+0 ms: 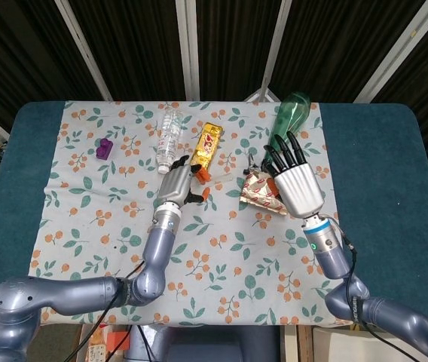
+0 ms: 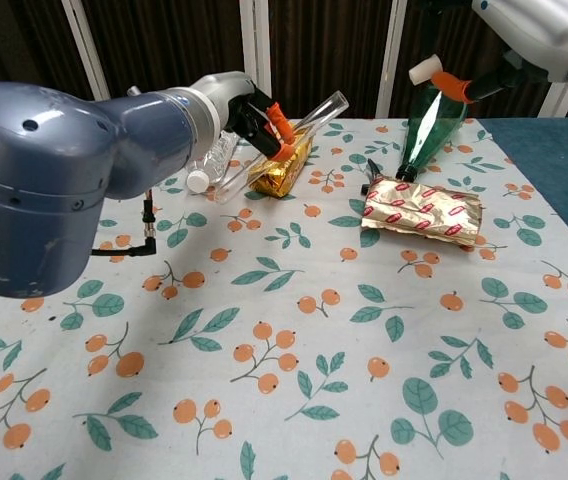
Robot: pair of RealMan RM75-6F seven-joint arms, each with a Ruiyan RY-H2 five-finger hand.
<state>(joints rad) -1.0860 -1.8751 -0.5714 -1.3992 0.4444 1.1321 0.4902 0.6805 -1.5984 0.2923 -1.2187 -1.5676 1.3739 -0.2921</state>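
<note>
Clear glass, a test tube (image 2: 309, 113) is pinched aslant in the left hand (image 2: 249, 112) above the gold packet (image 2: 282, 165) and the plastic bottle (image 1: 169, 138). A loosened pinch could let it drop and crack. The right hand (image 1: 297, 179), fingers spread and holding a small white stopper, is held over the foil pouch (image 2: 422, 210) beside the green bottle (image 2: 432, 125).

A table topped in dark teal (image 1: 372, 143); over its middle lies a white tablecloth (image 1: 86, 204) printed with orange berries and green leaves; at twelve o'clock hang dark pleated curtains (image 1: 131, 45) crossed by slanting pale metal bars (image 1: 188, 45); even light.
</note>
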